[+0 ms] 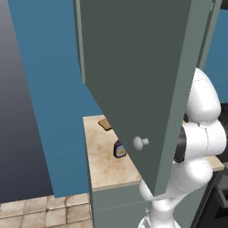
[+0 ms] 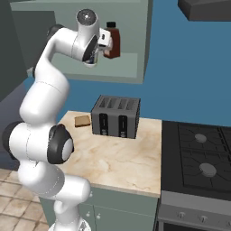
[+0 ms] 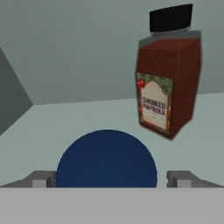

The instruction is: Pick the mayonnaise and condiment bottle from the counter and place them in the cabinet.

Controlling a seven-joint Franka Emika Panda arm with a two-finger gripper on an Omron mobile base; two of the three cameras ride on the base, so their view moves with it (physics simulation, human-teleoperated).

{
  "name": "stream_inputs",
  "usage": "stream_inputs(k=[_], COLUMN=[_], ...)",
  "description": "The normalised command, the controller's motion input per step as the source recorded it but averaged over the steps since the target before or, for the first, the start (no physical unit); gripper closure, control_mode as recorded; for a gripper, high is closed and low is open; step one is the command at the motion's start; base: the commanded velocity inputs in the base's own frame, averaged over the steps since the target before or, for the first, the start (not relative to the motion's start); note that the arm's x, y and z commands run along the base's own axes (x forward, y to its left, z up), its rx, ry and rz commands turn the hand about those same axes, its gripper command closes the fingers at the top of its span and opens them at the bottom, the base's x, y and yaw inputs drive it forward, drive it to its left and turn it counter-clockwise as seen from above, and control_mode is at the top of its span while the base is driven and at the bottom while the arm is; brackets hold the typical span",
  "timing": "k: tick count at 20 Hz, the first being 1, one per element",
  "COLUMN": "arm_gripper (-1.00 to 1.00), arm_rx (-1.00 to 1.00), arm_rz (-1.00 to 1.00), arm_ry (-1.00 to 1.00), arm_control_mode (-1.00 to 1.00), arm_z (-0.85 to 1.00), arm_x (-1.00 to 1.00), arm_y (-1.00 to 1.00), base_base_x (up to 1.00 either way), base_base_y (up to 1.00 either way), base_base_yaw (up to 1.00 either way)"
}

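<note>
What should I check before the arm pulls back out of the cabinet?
1. Gripper open: ok, fingertips wide apart.
2. Dark blue round object free of the fingertips: cannot tell; it sits between them.
3. Paprika bottle upright on the cabinet shelf: ok.
4. Cabinet door open: ok.
5. Counter free of jars: not ok, a dark jar stands there.
</note>
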Motion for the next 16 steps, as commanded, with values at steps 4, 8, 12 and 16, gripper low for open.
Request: stream_inputs(k=[4,8,12,16], arm_gripper=[-1.00,-1.00,-1.00,-1.00], arm_rx=[0.00,0.00,-0.01,-0.05], arm_rz=[0.06,0.07,0.07,0.07], arm_ry=[-0.01,-0.02,-0.04,-0.05], arm_control_mode=[-1.00,-1.00,-1.00,-1.00], arm_z=[-0.93,-0.97,-0.91,-0.92], arm_x=[0.04,0.00,0.00,0.00], arm_y=[0.20,0.19,0.04,0.00], base_base_x=[0.00,0.00,0.00,0.00], base_base_y=[0.00,0.00,0.00,0.00], base_base_yaw=[0.00,0.00,0.00,0.00])
